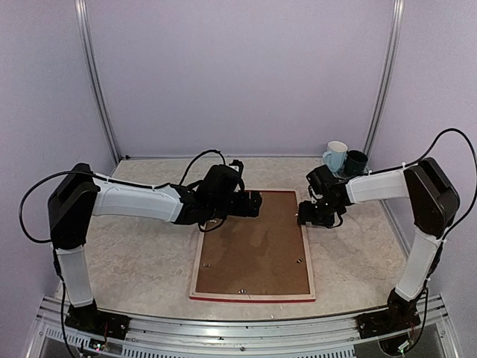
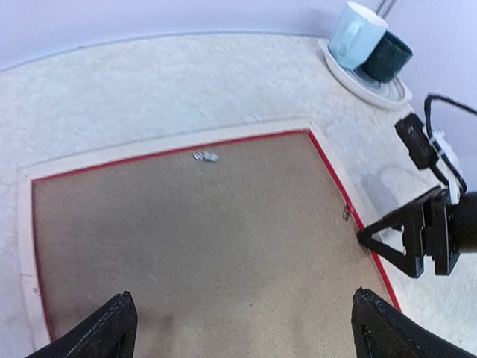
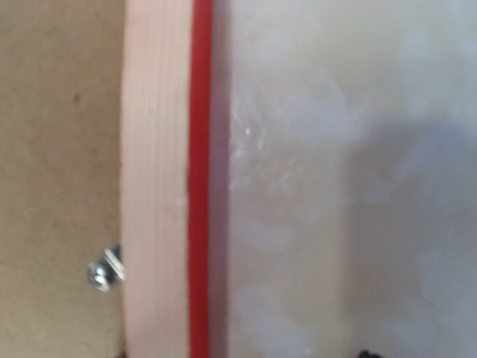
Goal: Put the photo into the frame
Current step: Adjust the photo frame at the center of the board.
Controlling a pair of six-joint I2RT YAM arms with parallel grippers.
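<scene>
Left gripper (image 2: 242, 317) hangs over the far end of the frame (image 3: 153, 149). Its fingers (image 2: 112, 332) are spread wide with nothing between them, and only the brown backing board (image 2: 186, 246) shows below the gap. Right gripper (image 1: 309, 216) sits low at the frame's right side, just beside the pale wood rail. Its jaws are partly open.

From my seat the frame lies flat and face down in the middle of the table (image 1: 134, 261), between the two arms. The board fills its opening, and small metal tabs (image 2: 205, 156) sit along the inner edge. The tabletop is pale and marbled, with a metal rail (image 1: 223, 332) along its near edge. Plain lilac walls (image 1: 238, 74) close the cell, with a metal upright (image 1: 95, 82) in each far corner. At the far right a pale mug (image 2: 358, 33) and a dark green mug (image 2: 387, 54) sit side by side on a plate (image 2: 387, 93), well apart from the frame.

I cannot see the photo in any view. Of the frame's red face only a thin strip (image 3: 200, 186) shows along the edge. The right wrist view is a blurred close-up that shows almost none of its own fingers. The left wrist view cuts off the frame's near half.
</scene>
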